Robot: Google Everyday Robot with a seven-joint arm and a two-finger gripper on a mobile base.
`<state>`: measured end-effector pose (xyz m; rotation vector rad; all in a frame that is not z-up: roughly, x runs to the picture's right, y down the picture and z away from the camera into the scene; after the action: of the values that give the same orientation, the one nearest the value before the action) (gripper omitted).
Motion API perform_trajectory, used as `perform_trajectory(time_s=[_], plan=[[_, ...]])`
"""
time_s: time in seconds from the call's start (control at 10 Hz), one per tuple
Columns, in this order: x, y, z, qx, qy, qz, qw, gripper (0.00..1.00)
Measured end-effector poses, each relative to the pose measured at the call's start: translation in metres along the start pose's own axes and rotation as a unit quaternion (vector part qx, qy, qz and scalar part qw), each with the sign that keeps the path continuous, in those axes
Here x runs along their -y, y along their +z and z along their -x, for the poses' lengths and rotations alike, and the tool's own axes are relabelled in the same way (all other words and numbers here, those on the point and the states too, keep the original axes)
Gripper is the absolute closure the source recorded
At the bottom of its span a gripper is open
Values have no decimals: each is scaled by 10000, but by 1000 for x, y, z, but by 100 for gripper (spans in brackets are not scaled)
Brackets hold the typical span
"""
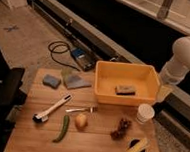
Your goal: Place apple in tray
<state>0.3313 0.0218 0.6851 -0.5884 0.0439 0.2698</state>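
Along the near edge of the wooden desk (95,143), close to the right corner, a yellow corn cob (136,149) lies tilted over a small dark round thing that I cannot make out. To its left, a dark bunch of grapes (120,128) sits on the wood. Further left, the apple (81,120) rests on the bare desk near the middle, well in front of the tray. Just beside the apple on the left lies a curved green pepper (62,128).

A little further back, a white-handled brush (51,109) lies at a slant with its dark head toward the left edge. A thin metal utensil (80,109) lies flat just behind the apple. A white cup (145,113) stands upright toward the right edge, near the tray's front right corner.

At the far edge, a blue sponge (51,80) and a grey cloth (76,80) lie side by side on the left. The yellow tray (111,97) takes up the far right part, with a dark block (125,89) lying inside it.

The gripper (162,92) hangs from the white arm (188,58) just outside the tray's right wall, off the desk's right edge; its fingers are apart and hold nothing.

Beyond the desk, a coiled black cable (59,49) lies on the floor.
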Motion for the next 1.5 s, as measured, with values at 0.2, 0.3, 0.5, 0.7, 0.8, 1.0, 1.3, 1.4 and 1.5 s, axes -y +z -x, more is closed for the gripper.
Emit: perform_trajectory(time_s=[0.2, 0.3, 0.5, 0.7, 0.8, 1.0, 1.3, 1.4, 1.5], plan=[[0, 0, 0, 0, 0, 0, 10000, 20], [0, 0, 0, 0, 0, 0, 10000, 20], [0, 0, 0, 0, 0, 0, 10000, 20], [0, 0, 0, 1, 0, 3, 10000, 20], [0, 0, 0, 1, 1, 2, 10000, 20], [0, 0, 0, 1, 0, 2, 10000, 20], [0, 0, 0, 0, -3, 2, 10000, 20], [1, -1, 1, -9, -67, -41, 10000, 20], [1, -7, 6, -1, -235, -148, 9996, 20]])
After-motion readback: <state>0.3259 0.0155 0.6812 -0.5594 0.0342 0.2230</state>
